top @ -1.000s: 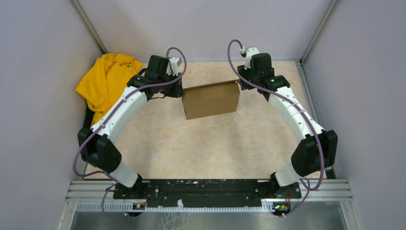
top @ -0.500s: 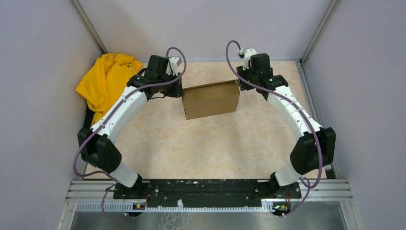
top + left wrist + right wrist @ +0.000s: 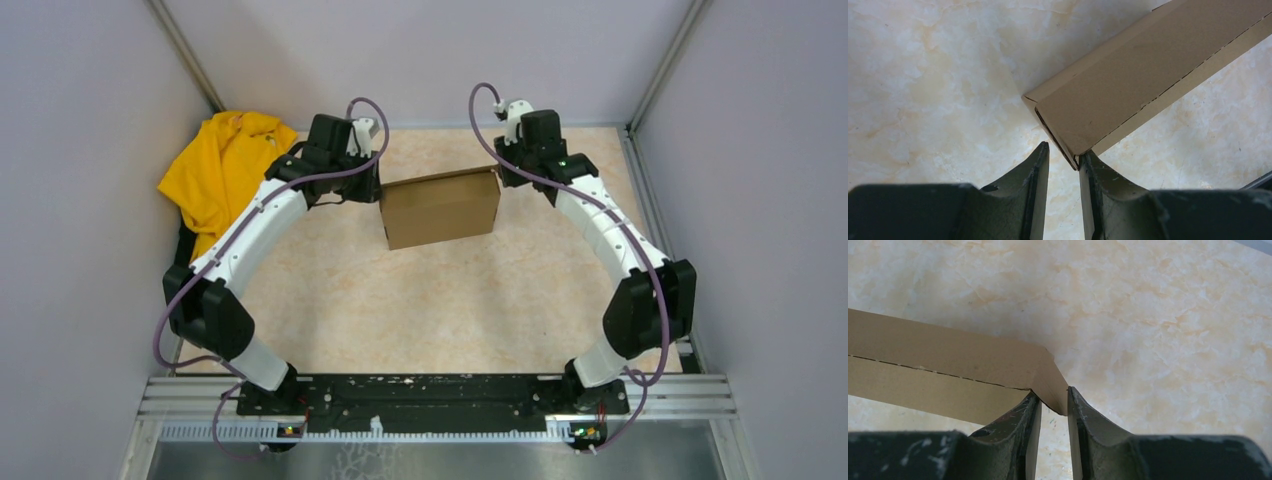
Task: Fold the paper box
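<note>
With the paper box (image 3: 440,208) at the back middle of the counter (image 3: 420,310), right jaws nearly closed, pinching one end corner, and left jaws slightly parted at the other, grip unclear, both should press inward evenly, keeping walls square.

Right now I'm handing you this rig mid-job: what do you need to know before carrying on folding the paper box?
Left gripper: slightly open, straddling the left end corner of the plain brown cardboard paper box; one finger touches it, with a gap beside the other.
Right gripper: narrow around the box's right end corner; pinching or not, cannot tell.
Box: between both grippers, apart from the crumpled yellow cloth at far left.
Done: box looks folded into its rectangular shape, but not yet closed.
To do: close the box, confirm end flaps are tucked, then release.
</note>
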`<state>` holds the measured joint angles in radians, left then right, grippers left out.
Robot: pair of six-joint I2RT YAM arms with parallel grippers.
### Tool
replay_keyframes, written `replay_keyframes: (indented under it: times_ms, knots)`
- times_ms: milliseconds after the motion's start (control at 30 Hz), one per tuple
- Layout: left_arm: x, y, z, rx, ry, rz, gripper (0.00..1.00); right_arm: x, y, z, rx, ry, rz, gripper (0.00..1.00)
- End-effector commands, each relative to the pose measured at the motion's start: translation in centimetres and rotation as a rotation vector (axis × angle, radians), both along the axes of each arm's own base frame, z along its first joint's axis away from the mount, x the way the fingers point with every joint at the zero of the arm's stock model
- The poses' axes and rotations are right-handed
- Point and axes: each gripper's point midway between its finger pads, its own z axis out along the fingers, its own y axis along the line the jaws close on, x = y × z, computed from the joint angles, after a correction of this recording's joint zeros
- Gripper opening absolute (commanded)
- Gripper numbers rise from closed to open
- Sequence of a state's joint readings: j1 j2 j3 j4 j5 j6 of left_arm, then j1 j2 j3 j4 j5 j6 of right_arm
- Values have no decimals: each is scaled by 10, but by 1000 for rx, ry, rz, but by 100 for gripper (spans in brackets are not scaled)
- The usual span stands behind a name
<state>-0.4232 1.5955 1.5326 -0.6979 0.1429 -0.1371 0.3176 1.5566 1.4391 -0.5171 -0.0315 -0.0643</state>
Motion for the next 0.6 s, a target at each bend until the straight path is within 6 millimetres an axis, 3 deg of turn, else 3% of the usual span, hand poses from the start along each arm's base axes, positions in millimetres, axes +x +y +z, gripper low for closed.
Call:
replay_keyframes:
  times_ms: [0,400,567]
  knots:
    - [5,1,9,1,-20,-8,35,14,4,25,28,-69,3,25]
    - [7,-1,11,-4,-15,-11,35,15,8,40,41,-49,13,7]
    - [8,-3,14,-13,-14,-17,35,10,10,38,43,3,22,5]
